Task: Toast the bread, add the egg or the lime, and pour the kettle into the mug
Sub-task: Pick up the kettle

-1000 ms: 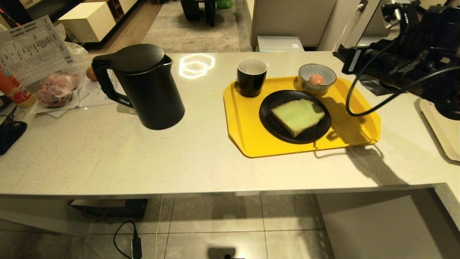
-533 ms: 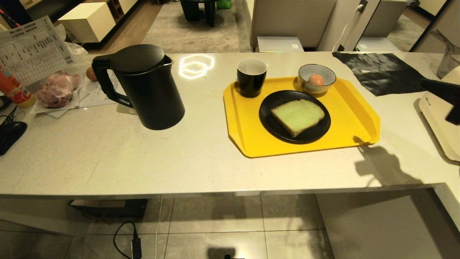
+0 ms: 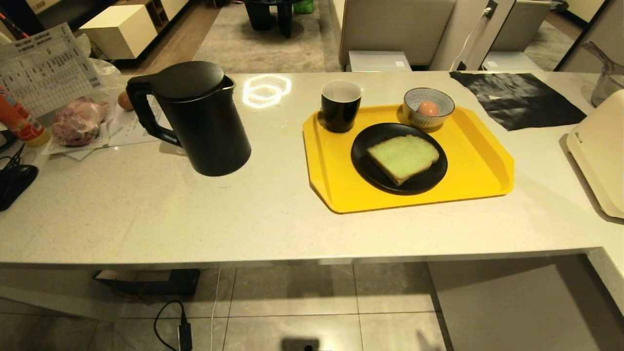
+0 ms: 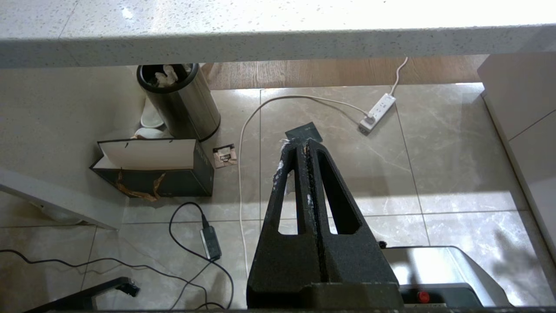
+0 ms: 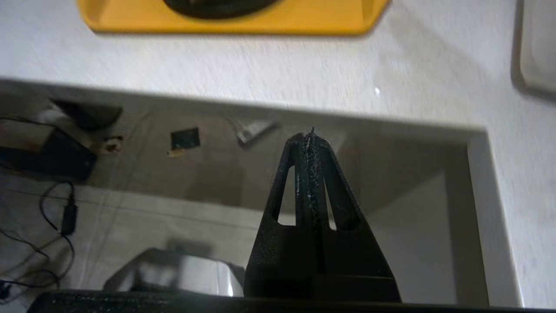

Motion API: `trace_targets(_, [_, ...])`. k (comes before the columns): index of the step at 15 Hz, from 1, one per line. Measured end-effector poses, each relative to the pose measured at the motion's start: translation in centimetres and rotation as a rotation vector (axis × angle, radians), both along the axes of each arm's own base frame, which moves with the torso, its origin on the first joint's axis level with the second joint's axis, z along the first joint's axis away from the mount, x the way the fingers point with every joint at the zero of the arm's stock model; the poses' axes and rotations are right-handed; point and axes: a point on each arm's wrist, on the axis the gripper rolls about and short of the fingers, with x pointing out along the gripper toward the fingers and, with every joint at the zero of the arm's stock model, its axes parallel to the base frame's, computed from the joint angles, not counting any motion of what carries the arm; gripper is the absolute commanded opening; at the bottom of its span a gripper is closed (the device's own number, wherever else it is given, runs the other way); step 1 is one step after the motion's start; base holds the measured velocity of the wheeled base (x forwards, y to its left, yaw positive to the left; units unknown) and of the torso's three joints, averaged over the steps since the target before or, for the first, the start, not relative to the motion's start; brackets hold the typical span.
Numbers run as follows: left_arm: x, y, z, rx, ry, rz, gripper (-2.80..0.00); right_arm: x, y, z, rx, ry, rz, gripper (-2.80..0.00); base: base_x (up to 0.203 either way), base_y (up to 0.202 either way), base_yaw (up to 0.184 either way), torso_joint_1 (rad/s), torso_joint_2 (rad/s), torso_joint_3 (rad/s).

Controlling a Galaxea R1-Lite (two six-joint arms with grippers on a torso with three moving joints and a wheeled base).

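Note:
The pale green bread point(image 3: 402, 157) lies on a black plate point(image 3: 370, 170) on a yellow tray point(image 3: 477, 165). The pinkish egg point(image 3: 428, 107) sits in a striped bowl point(image 3: 441, 100) at the tray's back. The black mug point(image 3: 341, 105) stands upright at the tray's back left corner. The tall black kettle point(image 3: 195, 117) stands on the counter left of the tray. Neither arm shows in the head view. My left gripper point(image 4: 304, 143) hangs shut and empty in front of the counter edge, over the floor. My right gripper point(image 5: 310, 135) is shut and empty, in front of the counter edge. No lime is in view.
A cream appliance point(image 3: 597, 151) sits at the counter's right end beside a black cloth point(image 3: 516, 97). Papers, a wrapped pink packet point(image 3: 78, 122) and a darker egg point(image 3: 125, 100) lie at the far left. Below: a bin point(image 4: 178, 100), a paper bag point(image 4: 152, 167) and cables.
My right arm, beyond the tray's right side a second ago, has swung out of the head view and is now in front of the counter. The left arm stays parked.

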Motion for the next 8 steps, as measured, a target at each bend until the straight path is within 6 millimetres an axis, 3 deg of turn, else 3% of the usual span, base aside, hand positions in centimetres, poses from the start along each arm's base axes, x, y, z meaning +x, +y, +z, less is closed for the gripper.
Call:
trace_targets(3, [0.0,0.0,0.0,0.0,0.0,0.0,-2.8,-1.8,-0.2,-5.4,-0.027,0.009,-0.079,-2.8,0.0,0.0,0.0,0.0,0.0,0.0])
trace_targets(5, [0.0,0.0,0.0,0.0,0.0,-0.001,-2.8,-2.7,-0.3,-7.1,-0.048,0.002,-0.119,-2.8,0.0,0.0,0.0,0.0,0.0,0.0])
trace_targets(8, [0.0,0.0,0.0,0.0,0.0,0.0,-2.8,-3.4,-0.3,-7.9,-0.068,-0.041,-0.149,-2.8,0.0,0.0,0.0,0.0,0.0,0.0])
